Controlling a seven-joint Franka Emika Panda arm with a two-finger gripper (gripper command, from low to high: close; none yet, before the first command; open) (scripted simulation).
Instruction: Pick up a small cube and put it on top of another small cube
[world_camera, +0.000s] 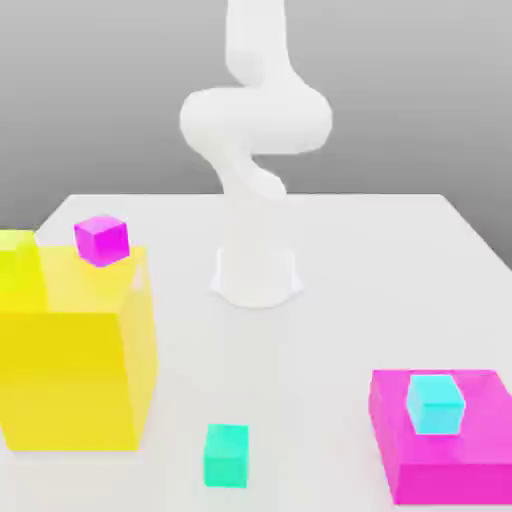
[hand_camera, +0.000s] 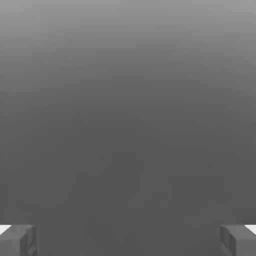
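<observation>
In the exterior view, a white robot arm (world_camera: 258, 120) rises from its base at the middle of the frame and runs out past the top edge. In the hand view, the gripper (hand_camera: 128, 241) has its two fingers wide apart, one in each bottom corner, with nothing between them.

Four small cubes stand in the exterior view. A green cube (world_camera: 227, 456) sits directly on the white table (world_camera: 300, 350) at the bottom, just left of centre. A cyan cube (world_camera: 436, 405) rests on a low, wide magenta block (world_camera: 450, 483) at the lower right. At the left, a big yellow block (world_camera: 75, 375) carries two more: a magenta cube (world_camera: 102, 241) near its back right corner, set at an angle, and a yellow-green cube (world_camera: 16, 262) at the left edge of the frame, partly cut off. None of the four cubes is on top of another small cube. Behind the table, the background is grey.
</observation>
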